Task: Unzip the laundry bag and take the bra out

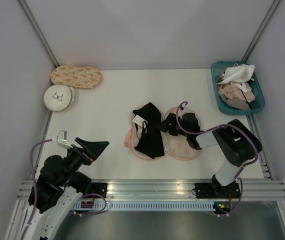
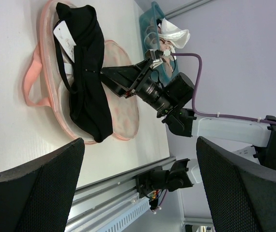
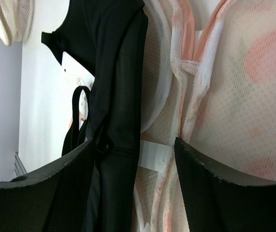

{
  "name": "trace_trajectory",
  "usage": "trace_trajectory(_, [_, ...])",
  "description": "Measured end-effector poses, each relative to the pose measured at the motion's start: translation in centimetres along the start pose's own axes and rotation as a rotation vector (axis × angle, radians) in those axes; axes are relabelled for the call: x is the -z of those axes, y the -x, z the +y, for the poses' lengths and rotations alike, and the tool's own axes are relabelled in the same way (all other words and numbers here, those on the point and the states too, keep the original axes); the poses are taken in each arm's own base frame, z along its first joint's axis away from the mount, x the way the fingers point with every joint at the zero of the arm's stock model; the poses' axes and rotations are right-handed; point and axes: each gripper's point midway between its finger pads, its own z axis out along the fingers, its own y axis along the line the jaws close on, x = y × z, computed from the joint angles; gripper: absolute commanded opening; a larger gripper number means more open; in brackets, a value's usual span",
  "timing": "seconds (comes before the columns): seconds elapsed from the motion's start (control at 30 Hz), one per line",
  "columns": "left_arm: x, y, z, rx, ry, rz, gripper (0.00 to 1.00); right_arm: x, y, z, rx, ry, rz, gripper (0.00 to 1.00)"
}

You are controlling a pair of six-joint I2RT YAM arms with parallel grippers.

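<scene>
The laundry bag (image 1: 185, 147) lies unzipped and spread open at mid-table, its pink loop strap (image 1: 129, 140) at its left. The black bra (image 1: 150, 131) lies folded across the bag's left cup, white tag (image 1: 139, 121) up. My right gripper (image 1: 163, 125) is low at the bra's right edge, open; in the right wrist view (image 3: 134, 145) the bra (image 3: 118, 72) and a white band of the bag (image 3: 235, 72) lie between its fingers. My left gripper (image 1: 95, 147) is open and empty at the near left; its view (image 2: 140, 159) shows the bra (image 2: 87, 72) and bag (image 2: 123, 113) from afar.
A like-printed case (image 1: 76, 76) and a round white pouch (image 1: 59, 97) sit at the back left. A teal basket (image 1: 259, 106) of pale garments stands at the back right. A metal rail (image 1: 147, 187) runs along the near edge.
</scene>
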Motion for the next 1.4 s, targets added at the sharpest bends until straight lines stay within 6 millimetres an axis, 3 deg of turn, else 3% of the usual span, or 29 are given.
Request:
trace_trajectory(0.43, [0.0,0.0,0.0,0.0,0.001,0.0,0.99,-0.5,-0.4,3.7,-0.066,0.208,0.029,0.68])
trace_trajectory(0.77, [0.0,0.0,0.0,0.0,0.001,0.0,0.99,-2.3,-1.3,5.8,0.011,0.193,0.079,0.68])
trace_trajectory(0.9, [0.0,0.0,0.0,0.0,0.001,0.0,0.99,-2.7,-1.8,5.8,0.043,0.171,0.097,0.66])
trace_trajectory(1.1, [0.0,0.0,0.0,-0.001,0.001,0.0,0.99,-3.4,-2.2,4.1,0.112,0.057,0.105,0.65])
trace_trajectory(1.2, [0.0,0.0,0.0,-0.001,0.001,0.0,0.99,-3.4,-2.5,3.9,0.125,0.053,0.116,0.53])
trace_trajectory(1.33, [0.0,0.0,0.0,-0.001,0.001,0.0,0.99,-3.8,-3.0,4.3,0.113,0.1,0.131,0.21])
trace_trajectory(1.4, [0.0,0.0,0.0,-0.001,0.001,0.0,0.99,-4.0,-3.6,4.6,0.096,0.131,0.15,0.12])
